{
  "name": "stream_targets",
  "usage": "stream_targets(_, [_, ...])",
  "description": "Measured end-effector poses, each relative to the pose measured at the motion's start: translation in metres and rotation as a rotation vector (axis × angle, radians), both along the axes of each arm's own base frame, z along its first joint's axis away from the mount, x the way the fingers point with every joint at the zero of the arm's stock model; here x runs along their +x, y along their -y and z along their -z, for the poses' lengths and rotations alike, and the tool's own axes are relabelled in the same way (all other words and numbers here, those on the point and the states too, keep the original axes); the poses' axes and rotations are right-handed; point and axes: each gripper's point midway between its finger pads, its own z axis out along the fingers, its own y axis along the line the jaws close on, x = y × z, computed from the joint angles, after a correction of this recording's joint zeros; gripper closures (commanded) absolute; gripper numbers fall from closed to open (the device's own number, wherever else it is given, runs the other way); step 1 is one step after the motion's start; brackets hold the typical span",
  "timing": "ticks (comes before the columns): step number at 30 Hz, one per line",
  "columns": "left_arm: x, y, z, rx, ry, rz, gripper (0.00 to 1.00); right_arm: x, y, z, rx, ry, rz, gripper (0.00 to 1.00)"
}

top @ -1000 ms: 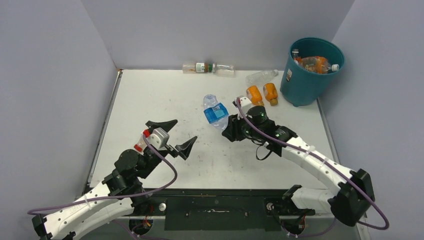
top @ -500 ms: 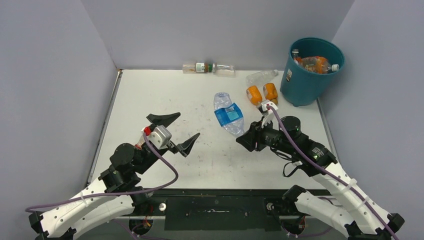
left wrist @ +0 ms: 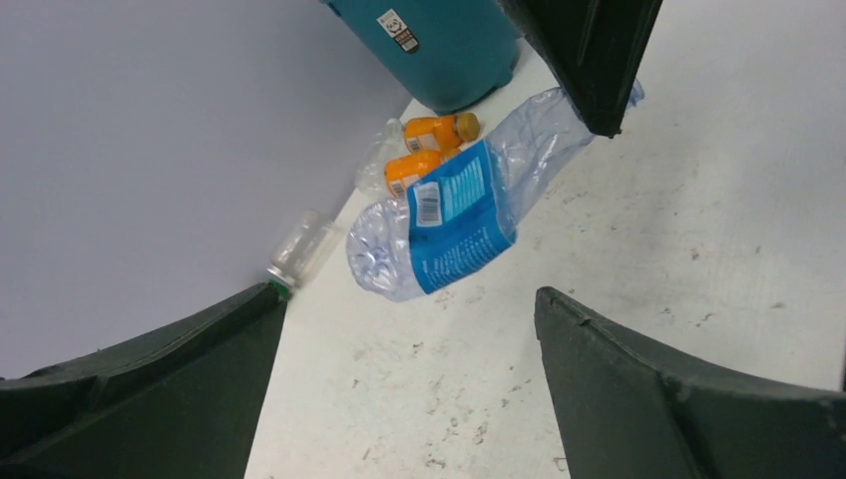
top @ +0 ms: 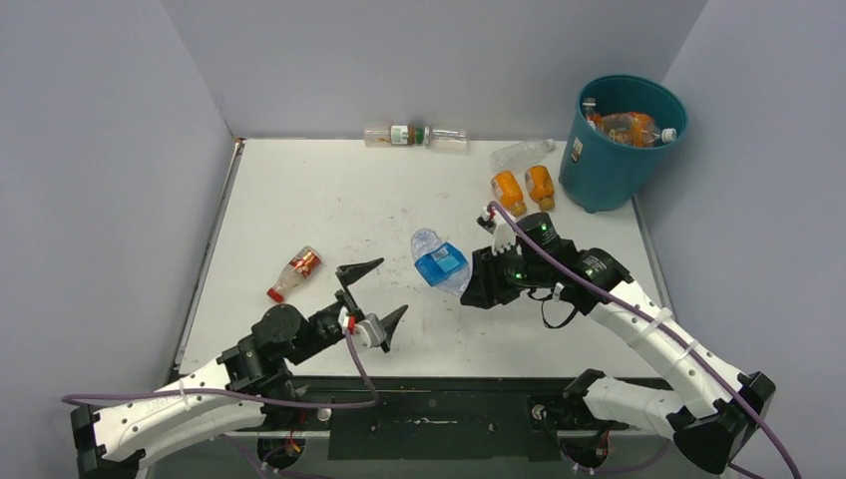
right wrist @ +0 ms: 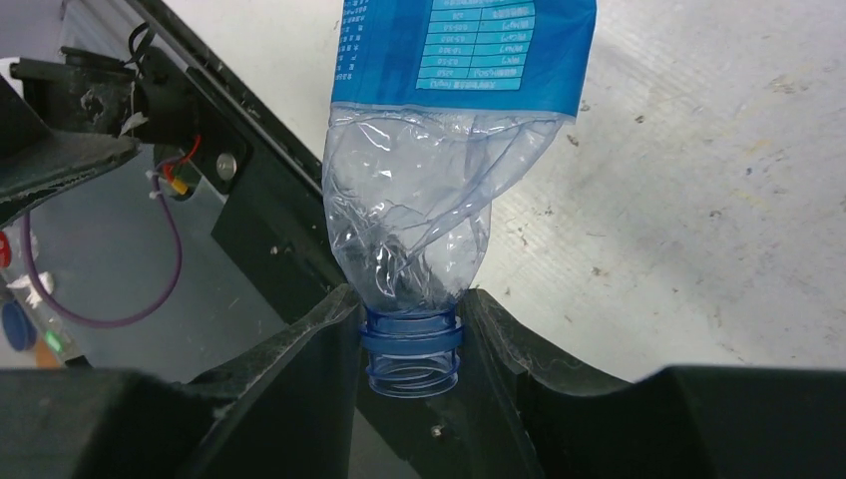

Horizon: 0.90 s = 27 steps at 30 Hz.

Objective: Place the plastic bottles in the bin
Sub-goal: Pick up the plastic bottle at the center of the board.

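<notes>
My right gripper [top: 477, 282] is shut on the neck of a crumpled clear bottle with a blue label [top: 440, 263], also in the right wrist view [right wrist: 439, 150], and holds it above the table's middle. My left gripper [top: 374, 294] is open and empty, left of that bottle [left wrist: 459, 215]. The teal bin [top: 619, 140] stands at the back right with bottles inside. Two orange bottles [top: 524, 187] and a clear bottle [top: 521, 153] lie near the bin. Two clear bottles [top: 414, 135] lie along the back wall. A small red-capped bottle [top: 295, 272] lies at the left.
Grey walls close the table on three sides. A black rail [top: 429, 399] runs along the near edge between the arm bases.
My right gripper swung the blue-labelled bottle right, then back left and nearer. My left arm pulled back and turned right, uncovering the red-capped bottle.
</notes>
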Motion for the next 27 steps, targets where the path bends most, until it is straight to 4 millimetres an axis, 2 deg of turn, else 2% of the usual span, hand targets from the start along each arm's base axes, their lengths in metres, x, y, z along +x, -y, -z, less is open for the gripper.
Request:
stream_targets(4, [-0.005,-0.002,-0.001,0.055,0.112,-0.004,0.04,-0.011,-0.005,0.004,0.006,-0.052,-0.048,0.95])
stream_targets(7, [-0.008,0.001,0.007,0.124,0.177,-0.002,0.04,-0.019,-0.012,0.009,-0.003,-0.084,-0.083,0.95])
stream_targets(16, [-0.018,0.021,0.05,0.394,0.31,0.029,0.0,-0.053,-0.044,0.013,-0.035,-0.132,-0.218,0.95])
stream_targets(23, [-0.017,0.021,0.067,0.479,0.31,0.025,0.26,-0.059,-0.058,0.0,-0.027,-0.106,-0.241,0.95])
stream_targets(27, [-0.015,0.021,0.077,0.52,0.3,0.021,0.33,-0.062,-0.065,-0.009,-0.02,-0.089,-0.249,0.95])
